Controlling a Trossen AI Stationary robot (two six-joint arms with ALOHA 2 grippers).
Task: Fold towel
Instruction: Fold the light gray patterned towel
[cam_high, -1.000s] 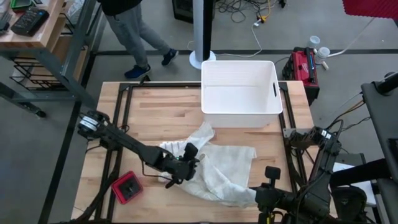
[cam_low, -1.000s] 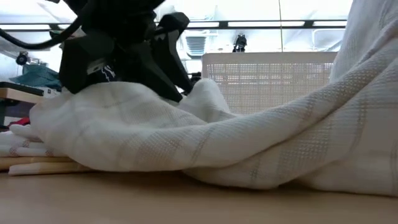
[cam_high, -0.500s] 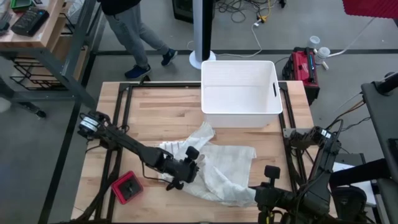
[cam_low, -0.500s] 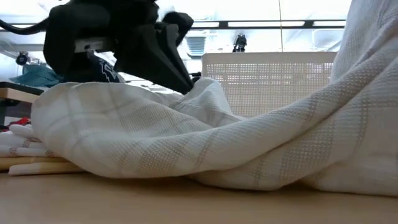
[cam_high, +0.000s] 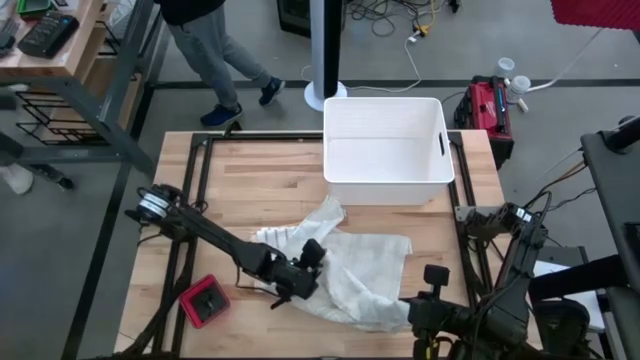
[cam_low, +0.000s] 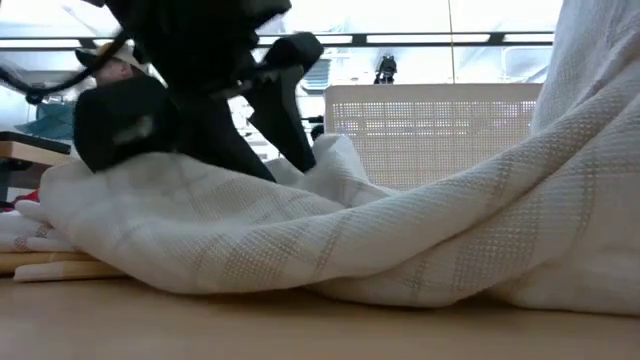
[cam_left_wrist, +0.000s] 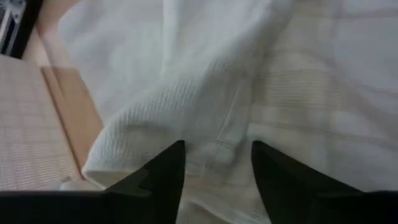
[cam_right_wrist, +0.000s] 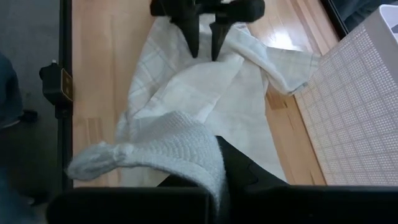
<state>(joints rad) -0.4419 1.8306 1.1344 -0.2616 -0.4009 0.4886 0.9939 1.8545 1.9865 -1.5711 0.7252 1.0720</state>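
White towel (cam_high: 350, 275) lies crumpled on table (cam_high: 260, 190); left tool (cam_left_wrist: 214, 163) fingers apart over it, right tool (cam_right_wrist: 217, 162) clamped on its corner.

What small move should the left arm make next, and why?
Probably close the left end effector on the raised fold of the towel. In the left wrist view its open fingers straddle that ridge, and the cloth is crumpled on the table. The right end effector already holds the near corner.

Towel (cam_right_wrist: 180, 146) drapes over the right tool (cam_right_wrist: 214, 165), hiding its fingers.
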